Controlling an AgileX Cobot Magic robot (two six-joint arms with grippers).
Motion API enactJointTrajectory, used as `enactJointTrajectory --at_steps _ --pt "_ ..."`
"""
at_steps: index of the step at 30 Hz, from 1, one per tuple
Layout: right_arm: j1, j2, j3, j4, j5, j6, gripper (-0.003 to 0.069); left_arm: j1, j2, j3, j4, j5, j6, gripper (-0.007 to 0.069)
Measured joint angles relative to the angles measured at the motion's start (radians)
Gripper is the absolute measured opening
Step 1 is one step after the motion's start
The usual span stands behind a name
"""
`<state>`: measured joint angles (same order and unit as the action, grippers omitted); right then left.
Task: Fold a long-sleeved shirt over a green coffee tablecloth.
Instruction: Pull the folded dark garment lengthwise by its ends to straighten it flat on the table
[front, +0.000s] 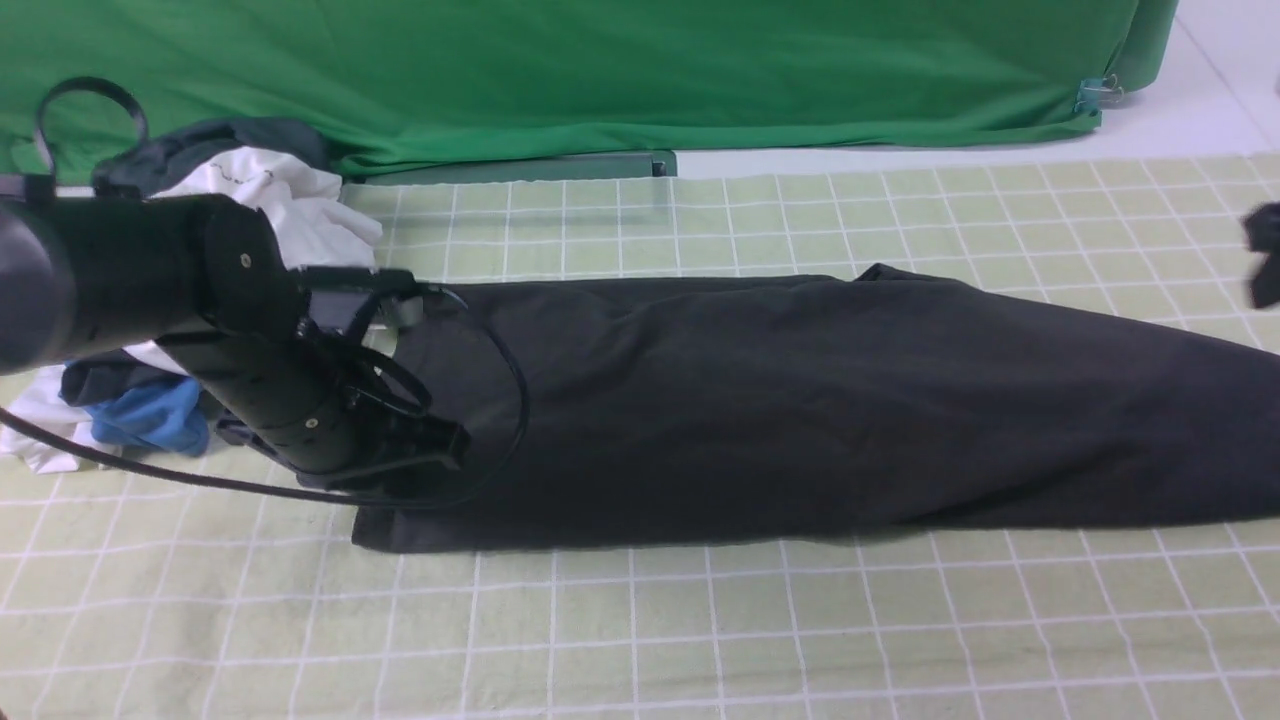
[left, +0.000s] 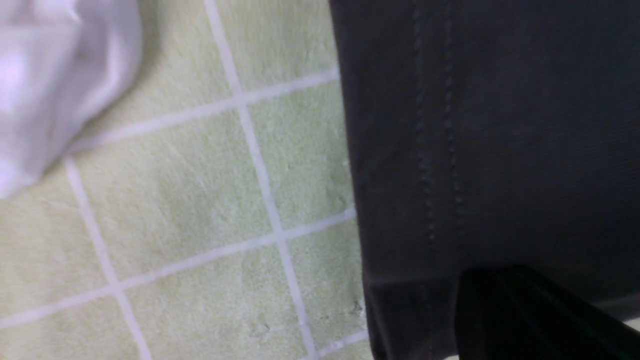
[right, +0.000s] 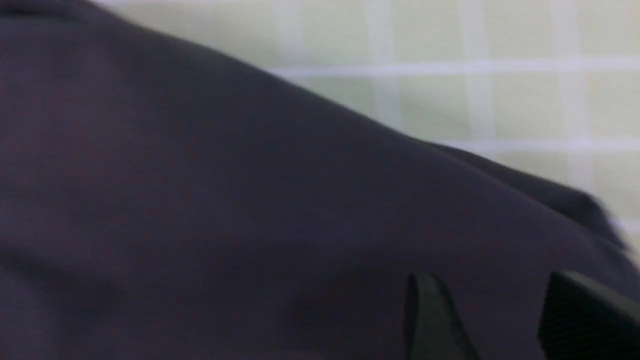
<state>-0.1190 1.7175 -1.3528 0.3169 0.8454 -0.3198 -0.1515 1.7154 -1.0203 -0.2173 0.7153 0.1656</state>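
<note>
- Near strip: the green coffee tablecloth (pale yellow-green, thin white grid) lies bare along the near edge. It runs on under everything up to the far side.
- Middle: the long-sleeved shirt, black, lies on the tablecloth as one long band. It runs from left of centre out past the right edge of the front view.
- Its near edge is roughly straight. Its far edge slants nearer toward the right.
- Near-left corner of the shirt: the left gripper sits low over the hem.
- In the left wrist view its jaws are closed together and its dark fingers rest against the double-stitched hem. Whether any cloth is pinched cannot be told.
- A black cable loops from the left arm over the left end of the shirt.
- Right edge, above the far side of the shirt: the right gripper is mostly cut off and blurred.
- In the right wrist view its fingers stand apart, released, with shirt fabric behind the gap.
- Left side, behind the arm: a blue garment. Farther back lie a white garment and a grey garment.
- Far: a bright green sheet hangs across the back, with a metal clip at its right corner.
</note>
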Motion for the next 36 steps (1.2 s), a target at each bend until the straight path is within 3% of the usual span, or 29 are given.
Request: enactJointTrajectory --at_steps 3,6,15,23,25,28,29,36 --pt "0.049 0.000 0.000 0.079 -0.019 -0.071 0.0302 0.000 -0.031 0.000 0.000 -0.002 -0.002 0.0013" --pt "0.075 0.000 0.000 0.082 -0.020 -0.090 0.0302 0.000 -0.070 0.000 0.009 -0.001 -0.004 0.0013" --pt "0.029 0.000 0.000 0.035 0.033 -0.052 0.0302 0.001 -0.171 0.000 0.086 -0.095 -0.138 0.0013" --pt "0.028 0.000 0.000 0.037 0.041 -0.052 0.0302 0.001 -0.064 -0.146 0.094 -0.196 -0.209 0.0047" --pt "0.028 0.000 0.000 0.037 0.041 -0.052 0.0302 0.001 -0.005 -0.220 0.097 -0.203 -0.211 0.0081" --pt "0.028 0.000 0.000 0.037 0.041 -0.052 0.0302 0.001 0.100 -0.338 0.117 -0.196 -0.215 0.0190" --pt "0.028 0.000 0.000 0.037 0.041 -0.052 0.0302 0.001 0.106 -0.345 0.119 -0.194 -0.215 0.0190" --pt "0.028 0.000 0.000 0.037 0.045 -0.052 0.0302 0.001 0.279 -0.465 0.324 -0.155 -0.375 0.0512"
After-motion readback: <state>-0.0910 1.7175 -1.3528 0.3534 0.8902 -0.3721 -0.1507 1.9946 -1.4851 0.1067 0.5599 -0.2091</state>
